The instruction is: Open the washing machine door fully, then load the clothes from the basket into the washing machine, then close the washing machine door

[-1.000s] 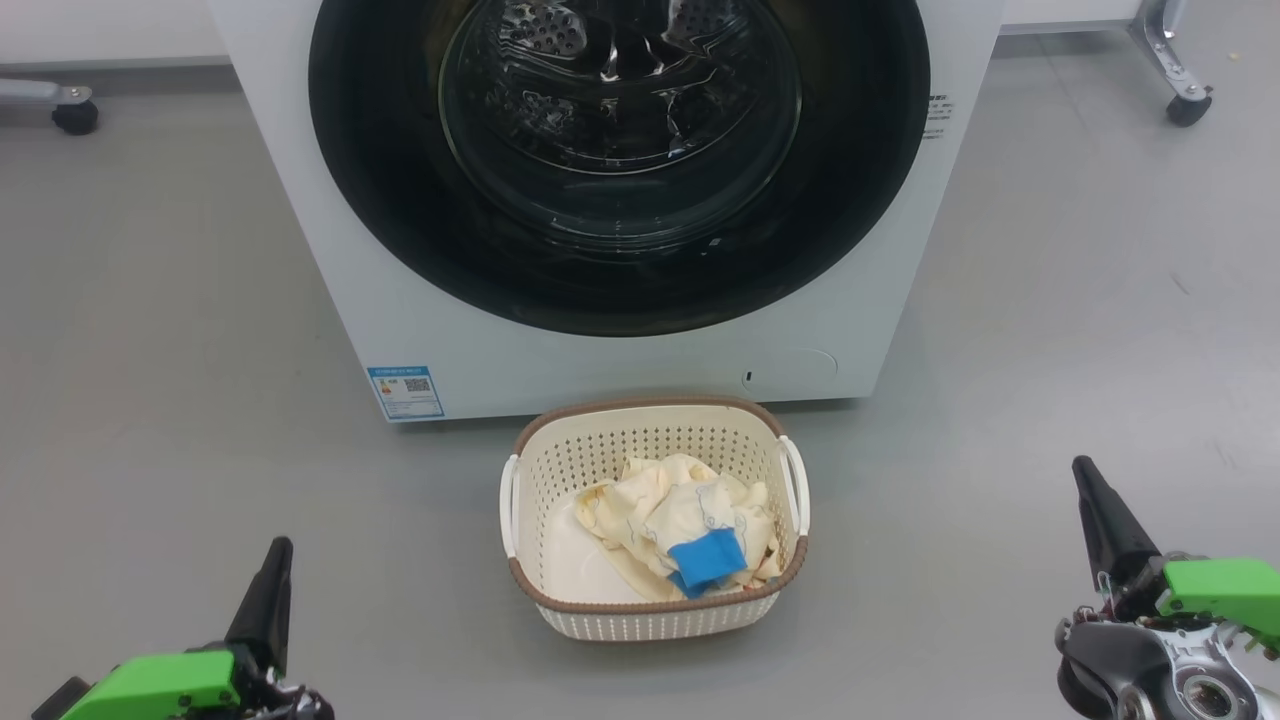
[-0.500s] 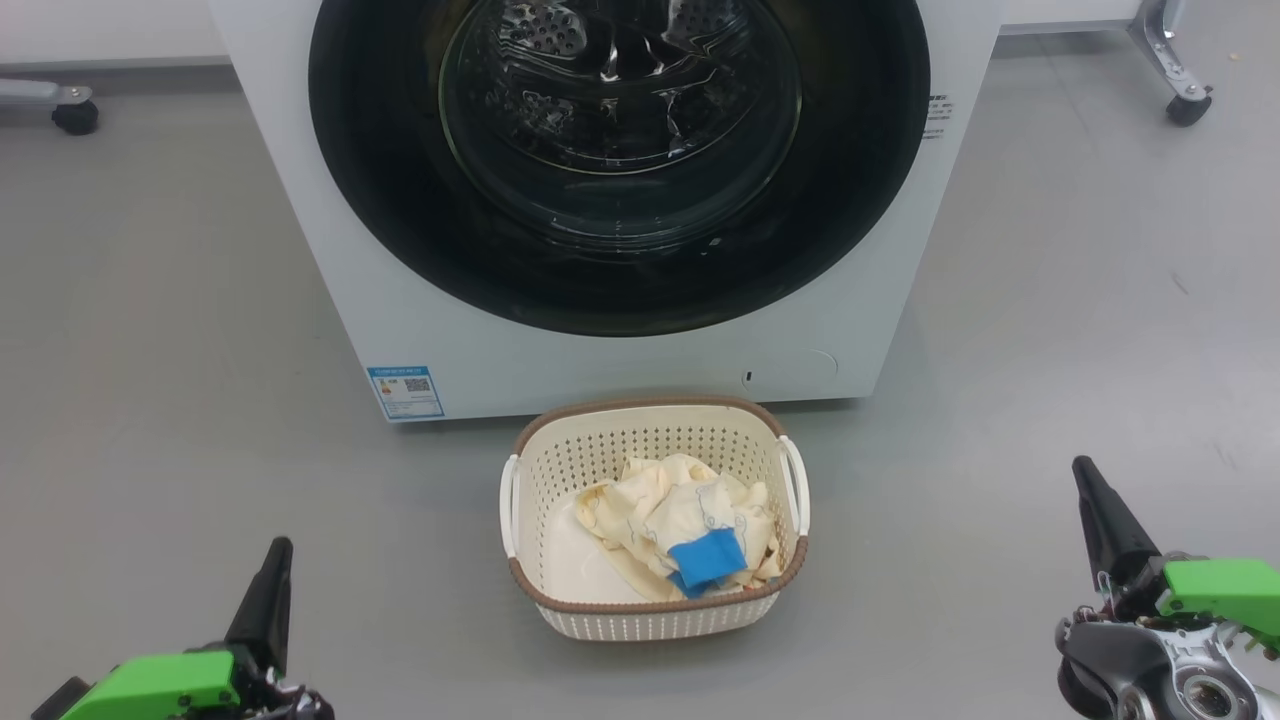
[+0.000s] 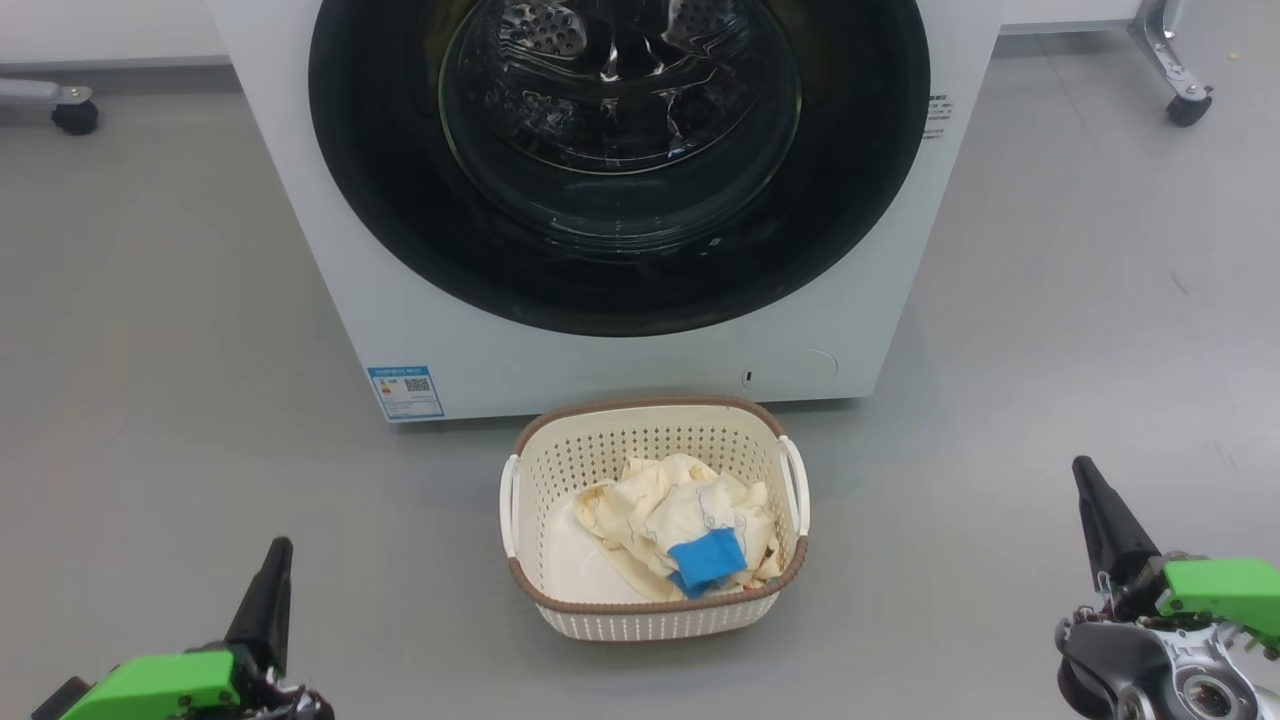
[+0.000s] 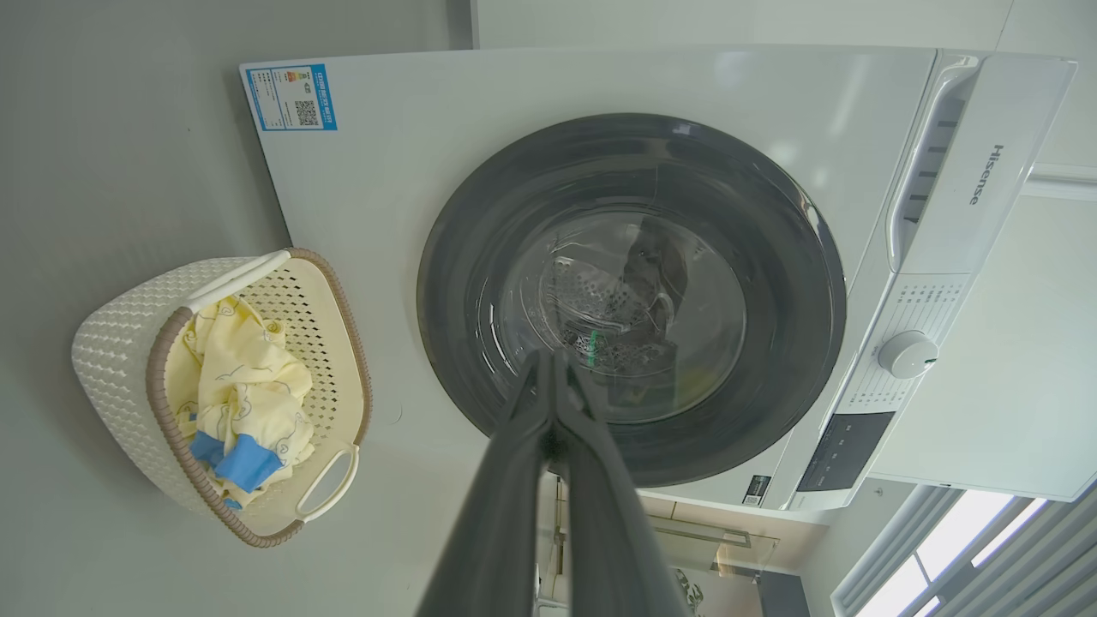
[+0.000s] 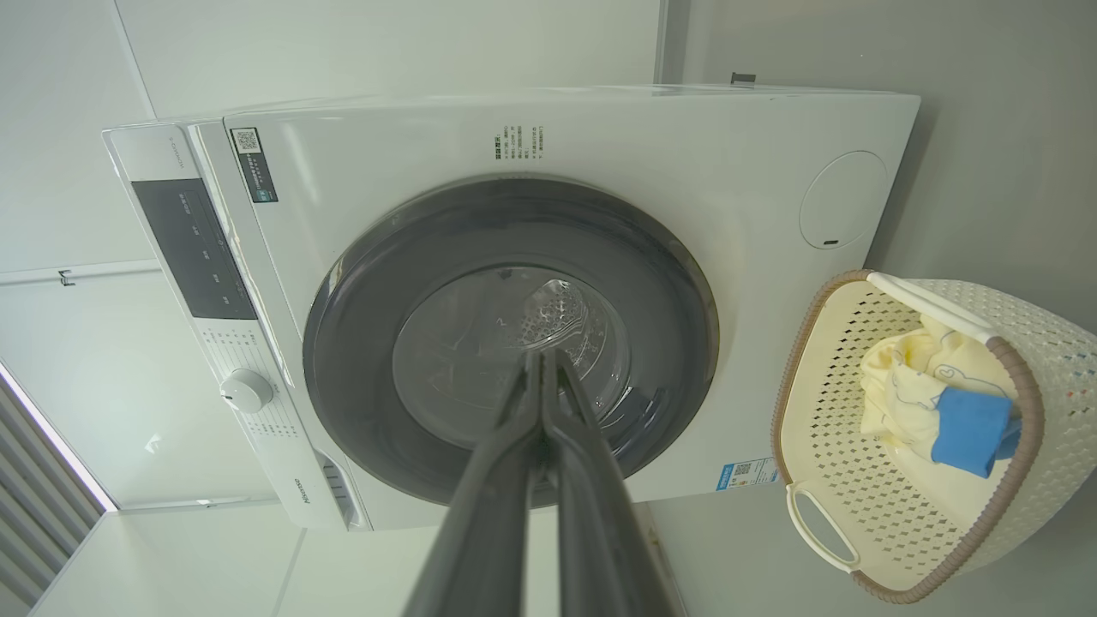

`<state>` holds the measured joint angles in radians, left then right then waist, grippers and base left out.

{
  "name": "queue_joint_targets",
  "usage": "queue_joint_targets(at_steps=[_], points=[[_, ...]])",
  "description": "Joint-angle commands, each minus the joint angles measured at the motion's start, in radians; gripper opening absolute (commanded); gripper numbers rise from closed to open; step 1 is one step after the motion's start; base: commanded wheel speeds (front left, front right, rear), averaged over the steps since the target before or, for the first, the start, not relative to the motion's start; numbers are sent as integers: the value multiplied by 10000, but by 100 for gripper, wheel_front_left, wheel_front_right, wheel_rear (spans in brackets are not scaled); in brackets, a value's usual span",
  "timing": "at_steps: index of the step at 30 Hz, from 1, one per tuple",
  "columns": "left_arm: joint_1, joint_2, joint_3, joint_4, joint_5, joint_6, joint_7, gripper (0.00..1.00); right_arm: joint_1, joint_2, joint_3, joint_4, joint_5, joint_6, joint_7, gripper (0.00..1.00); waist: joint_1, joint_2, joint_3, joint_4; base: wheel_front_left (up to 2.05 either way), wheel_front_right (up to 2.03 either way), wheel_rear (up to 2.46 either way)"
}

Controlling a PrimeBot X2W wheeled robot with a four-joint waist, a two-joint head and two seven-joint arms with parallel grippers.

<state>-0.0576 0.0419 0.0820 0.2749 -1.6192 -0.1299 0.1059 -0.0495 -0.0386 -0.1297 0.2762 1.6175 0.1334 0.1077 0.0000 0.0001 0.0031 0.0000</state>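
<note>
The white washing machine (image 3: 420, 330) stands ahead with its round black door (image 3: 400, 230) closed flat against the front, the steel drum visible through the glass porthole (image 3: 620, 120). On the floor right before it sits the cream basket (image 3: 650, 615) with a brown rim, holding pale yellow clothes (image 3: 660, 515) with a blue patch. My left gripper (image 3: 282, 545) is at the lower left, shut and empty, far from the basket. My right gripper (image 3: 1080, 465) is at the lower right, also shut and empty. Both wrist views look along closed fingers (image 4: 548, 403) (image 5: 542, 403) toward the door (image 4: 634, 291) (image 5: 514, 334).
Grey floor (image 3: 160, 330) spreads open on both sides of the machine. A caster wheel (image 3: 75, 115) sits at the far left and a metal leg with a caster (image 3: 1185, 105) at the far right. The control panel with a dial (image 4: 907, 354) is along the machine's top.
</note>
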Motion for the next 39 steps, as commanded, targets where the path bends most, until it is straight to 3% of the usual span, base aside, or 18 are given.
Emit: queue_joint_targets(at_steps=[1,39], points=[[-505,84,328,-299,115,-8,81,0,-585,-116,152,-314,-95,-27,61,0,0,-1,0,0,0,0,0],[-505,84,329,-299,116,-8,81,0,-584,-116,156,-314,-91,-27,58,0,0,-1,0,0,0,0,0]])
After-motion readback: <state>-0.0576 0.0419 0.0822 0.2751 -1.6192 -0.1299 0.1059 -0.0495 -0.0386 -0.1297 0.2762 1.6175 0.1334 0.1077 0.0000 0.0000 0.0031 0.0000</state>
